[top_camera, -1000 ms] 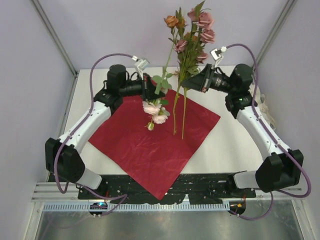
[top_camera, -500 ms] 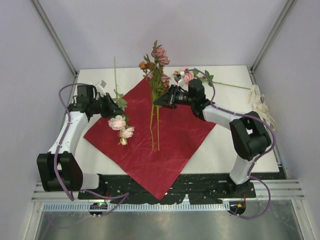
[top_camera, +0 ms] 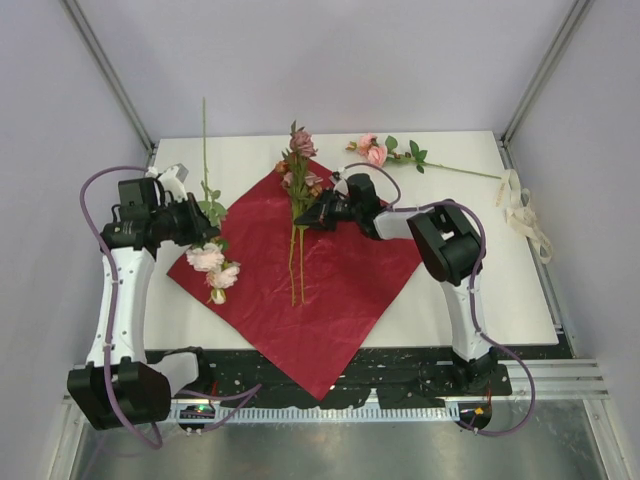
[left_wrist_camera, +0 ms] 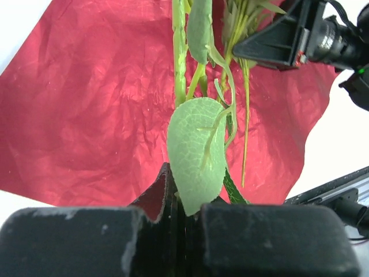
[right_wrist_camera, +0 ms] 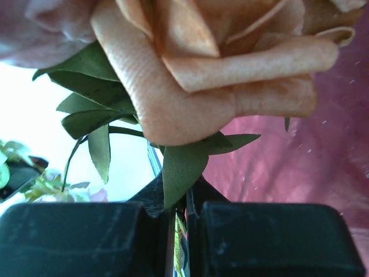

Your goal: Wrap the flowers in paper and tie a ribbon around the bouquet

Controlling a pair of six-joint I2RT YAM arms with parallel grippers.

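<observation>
Two lots of blooms have come down since a second ago. The flowers (top_camera: 298, 170), then held high near the far edge, now hang with thin green stems over the middle of the paper (top_camera: 340, 290), mauve and pink heads uppermost, the right gripper (top_camera: 308, 216) clamped on their stems. The left gripper (top_camera: 198, 222) has swung out to the paper's left corner, fingers together on a pink-bloomed stem (top_camera: 213, 268), blooms downward. The maroon sheet lies flat, diamond-wise, mid-table (top_camera: 470, 290). A third stem (top_camera: 385, 152) lies along the far edge, the cream ribbon (top_camera: 522, 210) at the right edge.
</observation>
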